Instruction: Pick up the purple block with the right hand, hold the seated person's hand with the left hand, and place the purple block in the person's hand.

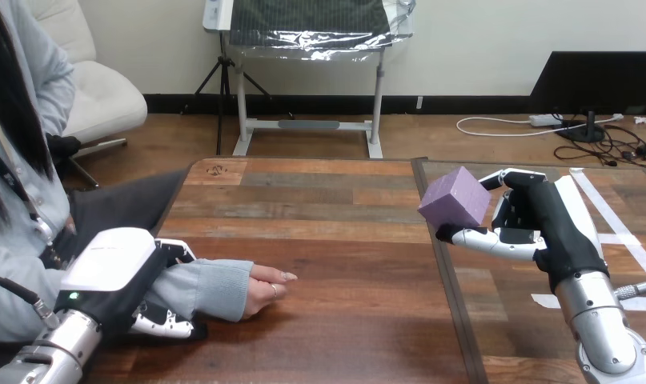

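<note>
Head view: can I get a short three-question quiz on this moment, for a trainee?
1. True or false: the purple block already lies in the person's hand.
2. Which holds the purple block? A) the right hand B) the left hand C) nothing, it sits on the table
3. Fill in: the left hand's fingers curl round the person's sleeved ____.

Key
1. False: the person's hand lies on the table without the block.
2. A: the right hand holds it above the table.
3. forearm
</note>
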`<action>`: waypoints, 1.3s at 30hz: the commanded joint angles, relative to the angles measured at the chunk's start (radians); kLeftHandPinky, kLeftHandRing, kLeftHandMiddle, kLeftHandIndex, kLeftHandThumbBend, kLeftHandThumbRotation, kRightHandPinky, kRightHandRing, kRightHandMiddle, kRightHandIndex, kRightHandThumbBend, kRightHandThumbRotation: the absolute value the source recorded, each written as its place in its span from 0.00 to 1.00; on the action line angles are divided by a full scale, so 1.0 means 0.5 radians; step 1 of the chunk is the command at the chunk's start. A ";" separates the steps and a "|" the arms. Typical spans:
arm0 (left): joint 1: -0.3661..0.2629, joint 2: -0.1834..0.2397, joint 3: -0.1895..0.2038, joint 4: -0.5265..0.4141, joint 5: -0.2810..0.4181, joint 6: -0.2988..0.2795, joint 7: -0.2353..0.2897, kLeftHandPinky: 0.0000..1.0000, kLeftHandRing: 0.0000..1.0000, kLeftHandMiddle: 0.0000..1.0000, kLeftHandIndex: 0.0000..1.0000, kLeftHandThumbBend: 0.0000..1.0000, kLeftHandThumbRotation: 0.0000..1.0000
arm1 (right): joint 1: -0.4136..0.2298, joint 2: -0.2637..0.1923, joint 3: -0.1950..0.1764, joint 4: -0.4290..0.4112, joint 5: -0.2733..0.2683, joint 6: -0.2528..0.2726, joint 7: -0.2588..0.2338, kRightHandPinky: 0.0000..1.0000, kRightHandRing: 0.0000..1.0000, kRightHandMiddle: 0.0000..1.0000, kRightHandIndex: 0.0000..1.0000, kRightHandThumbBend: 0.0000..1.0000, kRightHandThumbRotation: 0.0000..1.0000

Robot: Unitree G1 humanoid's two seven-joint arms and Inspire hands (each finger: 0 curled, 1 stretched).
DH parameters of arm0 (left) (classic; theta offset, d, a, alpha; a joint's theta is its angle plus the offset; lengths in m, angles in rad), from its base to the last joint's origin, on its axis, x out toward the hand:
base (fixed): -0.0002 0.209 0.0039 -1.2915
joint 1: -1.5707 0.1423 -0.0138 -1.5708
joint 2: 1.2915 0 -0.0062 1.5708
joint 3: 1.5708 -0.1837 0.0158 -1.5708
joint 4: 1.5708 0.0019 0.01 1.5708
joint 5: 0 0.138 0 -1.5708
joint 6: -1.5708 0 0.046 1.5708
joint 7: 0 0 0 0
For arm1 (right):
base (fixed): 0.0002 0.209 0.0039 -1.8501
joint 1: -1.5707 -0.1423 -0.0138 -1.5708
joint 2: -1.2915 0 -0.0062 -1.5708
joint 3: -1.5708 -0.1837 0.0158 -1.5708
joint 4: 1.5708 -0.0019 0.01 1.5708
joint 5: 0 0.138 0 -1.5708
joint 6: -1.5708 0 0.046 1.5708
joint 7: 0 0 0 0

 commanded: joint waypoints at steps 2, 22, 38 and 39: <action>-0.143 -0.049 -0.061 0.089 -0.003 -0.013 0.104 0.41 0.40 0.43 0.44 0.99 0.23 | -0.055 0.038 -0.047 -0.140 0.023 0.028 -0.002 0.03 0.07 0.13 0.15 0.30 0.18; -0.182 -0.119 -0.107 0.166 -0.046 -0.060 0.293 0.25 0.29 0.34 0.35 0.92 0.28 | -0.088 0.094 -0.004 -0.055 -0.057 -0.002 -0.019 0.04 0.08 0.13 0.16 0.30 0.02; -0.187 -0.139 -0.097 0.100 -0.089 -0.087 0.296 0.18 0.23 0.29 0.30 0.85 0.40 | -0.162 0.155 0.023 0.095 -0.071 -0.056 0.000 0.04 0.08 0.13 0.16 0.32 0.02; -0.187 -0.139 -0.098 0.095 -0.090 -0.090 0.298 0.18 0.23 0.29 0.30 0.85 0.40 | -0.166 0.157 0.024 0.103 -0.071 -0.062 0.004 0.04 0.08 0.13 0.16 0.32 0.02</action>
